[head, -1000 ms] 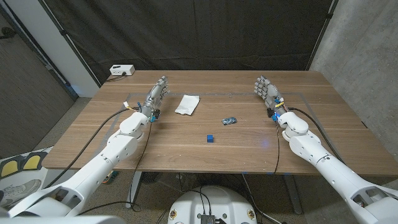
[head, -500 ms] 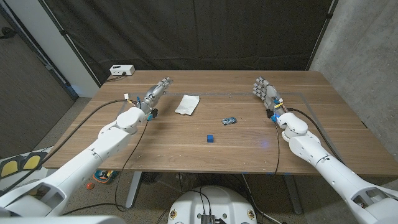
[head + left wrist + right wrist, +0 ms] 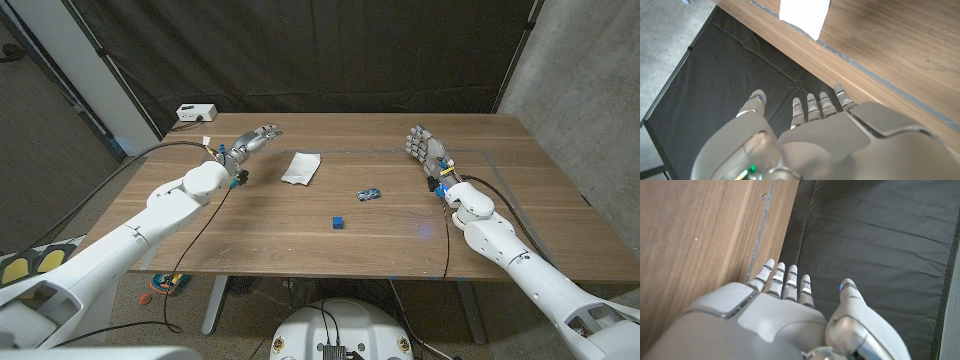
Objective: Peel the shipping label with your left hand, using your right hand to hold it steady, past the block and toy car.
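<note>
Wooden table [image 3: 300,235] (black curtain [image 3: 330,60] behind).

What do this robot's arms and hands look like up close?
Both arms are smooth, rounded white shells. Each ends in a grey, metallic-looking hand, the left hand and the right hand, with jointed fingers much like a person's. Thin black cables run loosely along each forearm, and small blue and yellow fittings sit at the wrists. In the wrist views the backs of the hands are plain grey plates.
</note>
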`<state>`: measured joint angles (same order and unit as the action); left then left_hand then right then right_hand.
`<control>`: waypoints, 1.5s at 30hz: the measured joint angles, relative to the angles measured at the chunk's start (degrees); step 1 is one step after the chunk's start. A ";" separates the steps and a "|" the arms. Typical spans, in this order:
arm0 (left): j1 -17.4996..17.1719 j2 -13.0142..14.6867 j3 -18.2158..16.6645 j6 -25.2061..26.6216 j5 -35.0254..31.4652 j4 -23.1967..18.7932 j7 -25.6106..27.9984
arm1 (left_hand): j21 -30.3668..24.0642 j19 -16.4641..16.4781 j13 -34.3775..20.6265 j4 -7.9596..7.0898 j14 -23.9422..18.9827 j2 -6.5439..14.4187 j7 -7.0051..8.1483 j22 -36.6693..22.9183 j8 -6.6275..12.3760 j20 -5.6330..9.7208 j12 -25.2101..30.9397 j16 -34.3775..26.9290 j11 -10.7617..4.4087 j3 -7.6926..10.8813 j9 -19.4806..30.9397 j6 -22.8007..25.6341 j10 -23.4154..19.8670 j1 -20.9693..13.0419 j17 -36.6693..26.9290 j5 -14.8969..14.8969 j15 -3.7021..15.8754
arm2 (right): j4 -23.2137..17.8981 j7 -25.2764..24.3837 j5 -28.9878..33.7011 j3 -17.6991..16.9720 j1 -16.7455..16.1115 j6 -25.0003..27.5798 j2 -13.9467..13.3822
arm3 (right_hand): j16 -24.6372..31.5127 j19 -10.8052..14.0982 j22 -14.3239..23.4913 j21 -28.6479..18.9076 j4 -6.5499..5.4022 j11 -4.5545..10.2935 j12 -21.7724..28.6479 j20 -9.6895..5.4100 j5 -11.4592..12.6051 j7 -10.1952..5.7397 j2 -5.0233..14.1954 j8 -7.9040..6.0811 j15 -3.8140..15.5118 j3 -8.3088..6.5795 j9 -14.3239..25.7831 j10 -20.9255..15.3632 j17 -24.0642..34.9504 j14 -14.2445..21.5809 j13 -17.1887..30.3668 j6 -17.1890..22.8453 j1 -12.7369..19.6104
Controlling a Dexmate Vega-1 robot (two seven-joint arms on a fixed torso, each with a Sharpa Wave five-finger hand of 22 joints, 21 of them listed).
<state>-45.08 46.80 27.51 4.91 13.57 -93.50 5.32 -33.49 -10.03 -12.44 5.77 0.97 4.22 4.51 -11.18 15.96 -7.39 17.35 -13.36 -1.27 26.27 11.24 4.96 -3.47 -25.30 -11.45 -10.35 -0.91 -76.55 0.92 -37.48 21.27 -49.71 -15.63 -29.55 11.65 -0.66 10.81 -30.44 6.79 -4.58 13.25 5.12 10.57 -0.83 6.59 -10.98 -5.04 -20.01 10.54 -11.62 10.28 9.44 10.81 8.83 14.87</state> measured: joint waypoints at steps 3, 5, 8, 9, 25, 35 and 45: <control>0.87 1.00 0.69 1.82 -1.79 -1.16 -0.67 | 0.00 0.00 0.20 1.15 -0.49 -0.33 -0.02 0.00 0.91 0.00 0.34 0.00 -0.52 0.40 -0.06 2.86 -2.49 -1.71 0.11 0.00 0.30 | -0.01 -0.05 0.00 0.02 -0.05 -0.06 0.10 | 0.00 0.01 0.00 0.00 0.00 -0.01 0.00 0.01 0.00 0.00 0.00 0.00 -0.29 0.00 0.00 -0.01 0.00 0.29 0.00 0.00 0.00; 1.56 1.62 1.20 3.69 -3.52 -1.83 -1.53 | 0.00 0.00 0.20 1.62 -0.49 -0.50 -0.21 0.00 1.42 0.00 0.78 0.00 -0.88 0.84 -0.06 4.94 -3.98 -2.57 0.27 0.00 0.30 | -0.02 -0.09 0.00 0.03 -0.08 -0.11 0.18 | 0.00 0.33 0.00 0.00 0.00 -0.30 0.00 0.32 0.00 0.00 0.00 0.00 -0.30 0.00 0.00 -0.30 0.00 0.31 0.00 -0.01 0.00; 2.98 2.78 2.38 5.88 -5.38 -3.06 -3.01 | 0.00 0.22 0.20 1.92 -0.49 -0.51 -0.64 0.00 1.64 0.22 0.96 0.00 -1.09 0.68 -0.06 6.12 -5.15 -3.05 0.27 0.00 0.30 | -0.02 -0.14 0.00 0.05 -0.09 -0.28 0.25 | 0.00 0.33 0.00 0.00 0.00 -0.31 0.00 0.32 0.00 0.00 0.00 0.00 -0.30 0.00 0.00 -0.31 0.00 0.31 0.00 -0.01 0.00; 3.37 3.01 2.69 6.44 -5.82 -3.34 -3.46 | 0.00 0.22 0.20 1.92 -0.49 -0.68 -0.73 0.00 1.64 0.22 0.99 0.00 -1.09 0.68 -0.06 6.21 -5.15 -3.21 0.27 0.00 0.30 | -0.02 -0.16 0.00 0.05 -0.09 -0.32 0.27 | 0.00 0.32 0.00 0.00 0.00 -0.31 0.00 0.32 0.00 0.00 0.00 0.00 -0.30 0.00 0.00 -0.31 0.00 0.31 0.00 -0.01 0.00; 13.42 6.55 10.95 17.54 -17.00 -7.71 -17.62 | 0.00 0.83 0.47 2.16 -0.27 -0.73 -1.04 0.00 1.38 0.84 0.99 0.26 -1.07 0.92 -0.06 6.52 -6.20 -4.32 0.27 -0.01 0.08 | 0.31 -0.60 0.06 0.19 -0.19 -0.65 0.77 | 0.00 0.63 -0.01 0.00 -0.16 -0.30 0.40 0.62 0.00 0.12 0.00 -0.28 -0.01 -0.16 -0.01 -0.94 0.27 0.62 0.00 0.50 0.00; 17.37 7.34 14.70 21.99 -25.52 -9.61 -25.74 | 0.00 1.66 0.46 3.64 -0.27 -1.05 -1.00 0.29 1.38 1.06 0.27 0.26 -1.68 1.71 -0.05 7.17 -6.80 -7.64 0.54 -0.11 0.09 | 1.16 -0.57 0.05 0.26 0.02 -0.87 1.28 | 0.00 0.63 -0.01 0.37 -0.16 -0.51 0.40 0.61 0.00 0.12 0.00 -0.28 -0.40 -0.16 -0.01 -1.15 0.26 1.03 -0.01 0.49 0.00; 20.22 7.44 17.82 24.01 -32.59 -11.16 -31.36 | 0.00 2.45 0.73 4.45 -0.48 -1.29 -0.93 0.29 1.38 1.26 -0.27 0.26 -2.21 2.25 -0.19 8.25 -7.33 -11.39 0.80 -0.29 0.30 | 2.45 -0.06 -0.09 0.38 0.44 -1.39 1.86 | 0.00 0.62 0.27 0.36 -0.48 -0.70 0.40 0.61 0.00 0.13 0.00 -0.28 -0.10 -0.48 -0.01 -1.35 0.26 1.36 -0.01 1.12 0.00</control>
<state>-24.85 54.24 45.33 28.92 -19.03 -104.66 -26.03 -33.49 -7.58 -11.71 10.22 0.49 2.93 3.57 -10.89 17.34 -6.13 17.08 -13.10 -3.48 28.52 11.05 13.21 -10.79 -36.68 -10.65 -10.64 -0.61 -74.10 0.87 -37.57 21.65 -49.27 -17.02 -27.69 11.66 -0.04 11.08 -30.08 6.31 -5.29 13.65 5.73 10.58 -0.70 6.59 -11.26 -5.14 -20.48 10.52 -12.97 10.54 10.80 10.81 9.95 14.87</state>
